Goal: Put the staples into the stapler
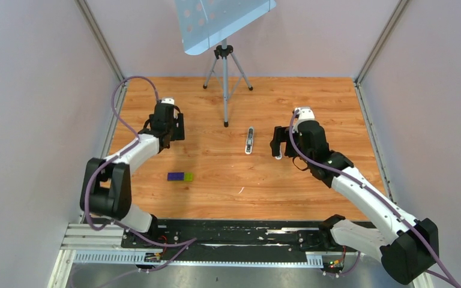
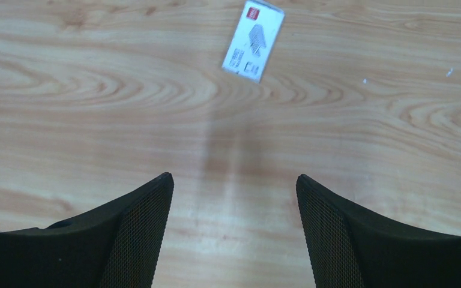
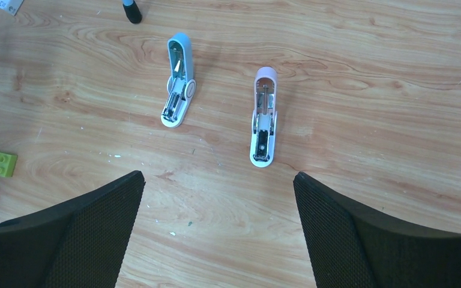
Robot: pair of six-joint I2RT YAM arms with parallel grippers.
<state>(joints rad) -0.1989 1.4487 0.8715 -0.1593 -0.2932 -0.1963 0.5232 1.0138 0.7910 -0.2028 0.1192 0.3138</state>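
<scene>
The pink stapler lies lengthwise on the wooden table, ahead of my right gripper and a little to its right. That gripper hovers open above bare wood and holds nothing. In the top view a small pale elongated shape lies just left of the right gripper. It is too small to tell its colour. My left gripper is open over bare wood at the far left, well away from the stapler. The box of staples can be made out in the left wrist view.
A light blue stapler lies left of the pink one. A flat white labelled box of staples lies ahead of the left gripper. A purple-and-green block sits front left. A tripod stands at the back centre, with one foot near the blue stapler.
</scene>
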